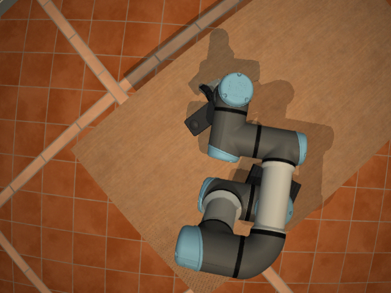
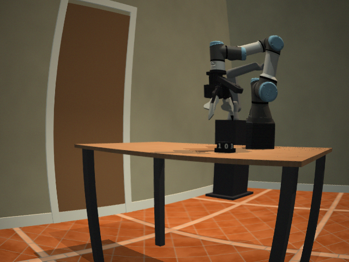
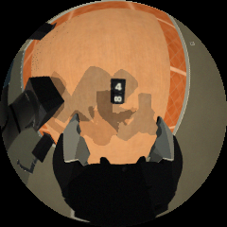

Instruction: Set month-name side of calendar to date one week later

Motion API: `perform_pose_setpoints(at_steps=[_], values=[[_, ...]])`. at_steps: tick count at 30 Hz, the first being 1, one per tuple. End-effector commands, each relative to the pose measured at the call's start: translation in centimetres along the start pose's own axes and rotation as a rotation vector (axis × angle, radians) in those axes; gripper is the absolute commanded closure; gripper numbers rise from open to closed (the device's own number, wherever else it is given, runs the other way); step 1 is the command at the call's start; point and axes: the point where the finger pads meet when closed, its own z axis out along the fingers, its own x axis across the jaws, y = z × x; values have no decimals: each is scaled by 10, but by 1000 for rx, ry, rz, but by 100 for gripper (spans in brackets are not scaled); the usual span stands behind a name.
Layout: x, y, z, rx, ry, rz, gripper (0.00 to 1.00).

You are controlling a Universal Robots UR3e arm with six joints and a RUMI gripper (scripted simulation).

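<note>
The calendar stands on the table in the exterior view. Its left cube shows a 1 and its right cube a 0, with a 3 on the side face at the right end. Both seem to sit level in the black tray. No month name can be read. In the wrist view the cubes' top faces show a 4 and an 8, in line. My gripper is open and empty, well above the calendar. The arm hides the calendar in the top view.
The wooden table carries the calendar. The arm's base stands on a black block at the table's back. Another black pedestal stands behind the table, with a grey arm on it.
</note>
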Motion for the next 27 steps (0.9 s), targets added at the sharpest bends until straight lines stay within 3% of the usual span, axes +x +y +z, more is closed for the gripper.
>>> perform_pose_setpoints(at_steps=[1,7,19,27], values=[[1,0,-3,-1,2,0,0],[1,0,-10,-1,2,0,0],[1,0,-52,-1,2,0,0],[0,0,-68,-1,2,0,0]])
